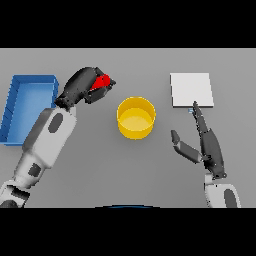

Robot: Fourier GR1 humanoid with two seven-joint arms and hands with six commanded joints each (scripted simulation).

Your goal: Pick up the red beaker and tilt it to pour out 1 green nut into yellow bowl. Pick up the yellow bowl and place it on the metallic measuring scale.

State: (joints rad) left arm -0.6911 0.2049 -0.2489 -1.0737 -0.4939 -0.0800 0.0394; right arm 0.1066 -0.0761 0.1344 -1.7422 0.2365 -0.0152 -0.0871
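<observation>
Your right hand [207, 145] is lying closest to you, near the front edge of the desk [100, 170] on its right side, and it is holding nothing: the fingers are stretched straight and close together, pointing toward the metallic measuring scale [191, 90], while the thumb is standing apart to the side. I think it is waiting there because the scale is its later goal. Your left hand [85, 87] is hovering over the left half of the desk, and its fingers are curling around the red beaker [103, 82], which is showing only as a small red part between the dark fingers. The beaker is being held near the yellow bowl [136, 117], probably so the nut can fall into it, but its mouth is staying clearly short of the bowl's rim, not yet above it. The bowl is standing in the middle of the desk, and I cannot see any green nut inside. At the left edge the blue tray [15, 107] is sitting unused.
</observation>
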